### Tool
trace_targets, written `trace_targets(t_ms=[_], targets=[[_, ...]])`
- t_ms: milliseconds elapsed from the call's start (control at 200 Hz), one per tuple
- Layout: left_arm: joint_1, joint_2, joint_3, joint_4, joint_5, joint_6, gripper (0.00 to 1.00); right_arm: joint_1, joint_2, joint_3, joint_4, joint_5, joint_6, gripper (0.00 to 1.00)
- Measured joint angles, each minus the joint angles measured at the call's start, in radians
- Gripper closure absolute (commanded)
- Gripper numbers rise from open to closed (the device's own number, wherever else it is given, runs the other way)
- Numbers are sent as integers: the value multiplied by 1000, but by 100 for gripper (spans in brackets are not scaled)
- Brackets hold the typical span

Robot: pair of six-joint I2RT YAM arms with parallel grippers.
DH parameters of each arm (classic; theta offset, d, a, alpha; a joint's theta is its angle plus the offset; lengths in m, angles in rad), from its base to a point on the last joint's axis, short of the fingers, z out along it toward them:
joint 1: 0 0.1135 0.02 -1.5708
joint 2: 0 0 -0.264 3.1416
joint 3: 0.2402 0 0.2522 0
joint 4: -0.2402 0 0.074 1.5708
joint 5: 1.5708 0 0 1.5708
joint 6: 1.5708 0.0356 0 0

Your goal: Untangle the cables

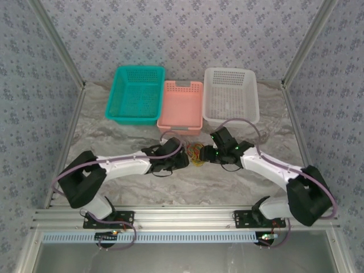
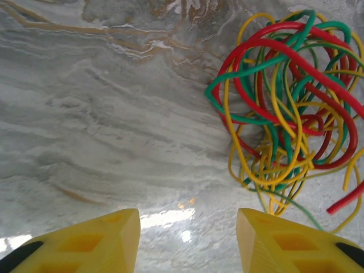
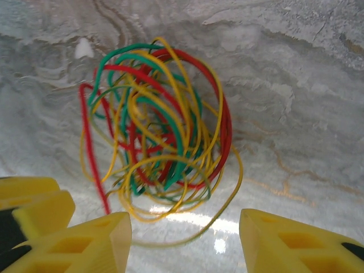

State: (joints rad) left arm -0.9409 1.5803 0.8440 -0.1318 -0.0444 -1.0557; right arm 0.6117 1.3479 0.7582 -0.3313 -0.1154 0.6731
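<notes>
Your left gripper (image 2: 187,220) hovered over the marble table (image 1: 142,187), yellow fingers parted, gripping nothing | your right gripper (image 3: 185,219) faced it, fingers likewise apart and empty | the cables (image 1: 196,152), a red, yellow and green tangle, lay between them, near the pink basket (image 1: 181,105).

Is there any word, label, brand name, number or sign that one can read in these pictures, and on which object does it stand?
There are none that can be read.
The teal basket, the pink basket and the white basket bear no lettering, and neither do the cables.
The small boards by the arm bases are too small to tell whether they carry any print.
</notes>
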Motion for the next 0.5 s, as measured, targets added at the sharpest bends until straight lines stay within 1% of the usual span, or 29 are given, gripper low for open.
trace_targets(t_ms=[90, 190, 240, 280, 300, 330, 335, 340, 365, 370, 380, 390, 395, 400, 440, 505], targets=[[0, 8, 26, 21, 0, -19, 47, -36, 54, 2, 39, -34, 1, 45], [0, 3, 44, 58, -7, -43, 45, -62, 111, 10, 84, -60, 2, 45], [0, -3, 44, 66, -13, -53, 42, -64, 137, 17, 105, -73, 3, 46], [0, -9, 44, 66, -19, -57, 39, -64, 163, 25, 123, -87, 5, 49], [0, -13, 44, 65, -23, -58, 38, -63, 175, 28, 132, -95, 5, 51], [0, -18, 44, 64, -24, -57, 36, -61, 196, 34, 150, -107, 7, 59], [0, -19, 44, 64, -25, -59, 36, -61, 198, 34, 152, -109, 9, 62], [0, -19, 44, 64, -26, -60, 36, -61, 202, 35, 157, -112, 13, 62], [2, -21, 47, 59, -28, -58, 35, -59, 218, 38, 172, -120, 11, 71], [3, -21, 49, 57, -28, -60, 35, -59, 220, 39, 174, -122, 15, 76], [3, -21, 50, 56, -29, -61, 35, -58, 227, 40, 181, -126, 16, 79], [4, -21, 52, 53, -31, -58, 34, -58, 233, 41, 187, -130, 8, 83], [5, -21, 55, 51, -31, -57, 34, -58, 235, 42, 189, -131, 10, 83], [5, -21, 55, 50, -31, -58, 34, -56, 239, 42, 193, -134, 15, 86], [10, -20, 67, 40, -31, -57, 34, -53, 258, 42, 213, -142, 18, 99], [23, -17, 90, 27, -29, -57, 34, -42, 273, 39, 234, -144, 24, 100]])
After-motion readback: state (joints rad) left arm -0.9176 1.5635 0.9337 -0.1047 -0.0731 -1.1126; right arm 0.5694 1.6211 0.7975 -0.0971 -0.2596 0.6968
